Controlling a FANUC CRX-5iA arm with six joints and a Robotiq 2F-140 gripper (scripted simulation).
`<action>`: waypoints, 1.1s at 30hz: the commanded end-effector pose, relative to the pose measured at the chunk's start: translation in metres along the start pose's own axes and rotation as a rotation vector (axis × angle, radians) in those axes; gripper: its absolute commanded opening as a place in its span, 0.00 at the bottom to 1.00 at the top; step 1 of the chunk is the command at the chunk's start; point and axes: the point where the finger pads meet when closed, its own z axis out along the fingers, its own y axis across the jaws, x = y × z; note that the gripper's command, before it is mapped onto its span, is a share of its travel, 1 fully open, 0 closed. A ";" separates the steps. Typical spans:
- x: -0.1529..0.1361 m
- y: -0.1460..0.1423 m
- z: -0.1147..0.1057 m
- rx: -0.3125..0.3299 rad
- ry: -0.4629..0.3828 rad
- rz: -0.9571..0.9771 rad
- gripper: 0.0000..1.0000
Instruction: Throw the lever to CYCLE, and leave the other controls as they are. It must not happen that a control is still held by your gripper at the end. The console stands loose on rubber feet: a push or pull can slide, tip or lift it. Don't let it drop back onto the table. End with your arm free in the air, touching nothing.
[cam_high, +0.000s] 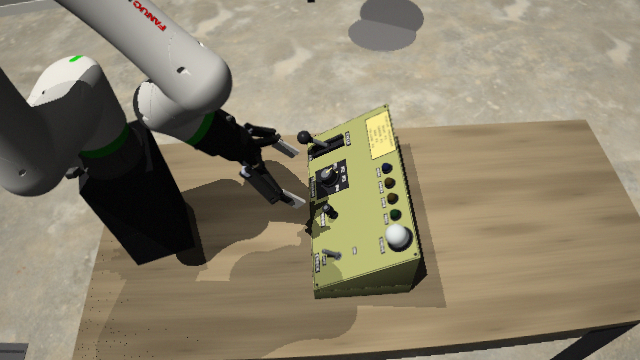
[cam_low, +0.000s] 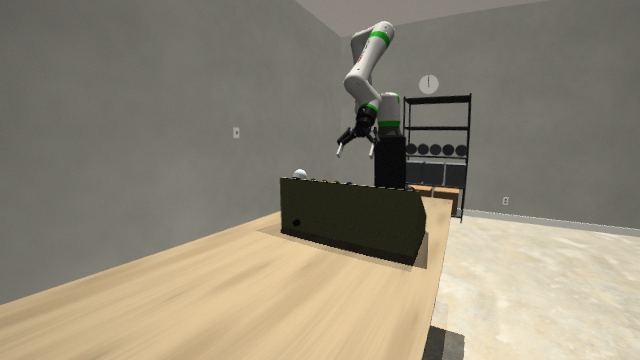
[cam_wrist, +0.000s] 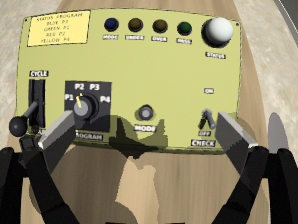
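An olive-green console (cam_high: 362, 205) stands on the wooden table; it also shows in the wrist view (cam_wrist: 127, 76), and only its dark back shows in the exterior view (cam_low: 350, 217). Its lever, with a black ball knob (cam_high: 303, 136) (cam_wrist: 20, 124), sits in a slot at the panel's near-left corner. My gripper (cam_high: 292, 172) is open and empty, above the table just in front of the console's front edge (cam_wrist: 143, 132). It hangs above the console in the exterior view (cam_low: 356, 148).
The panel also carries a rotary selector (cam_high: 330, 176), a small black knob (cam_high: 327, 210), a toggle switch (cam_high: 331, 254), a row of round lamps (cam_high: 390, 191), a white domed lamp (cam_high: 397, 236) and a yellow label plate (cam_high: 380, 134). The arm's black pedestal (cam_high: 132, 200) stands at the table's left.
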 end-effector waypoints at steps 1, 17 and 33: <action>0.023 -0.046 0.031 -0.027 -0.043 0.020 1.00; 0.018 -0.180 0.045 -0.030 -0.142 0.051 1.00; -0.004 -0.242 0.035 -0.034 -0.203 0.053 1.00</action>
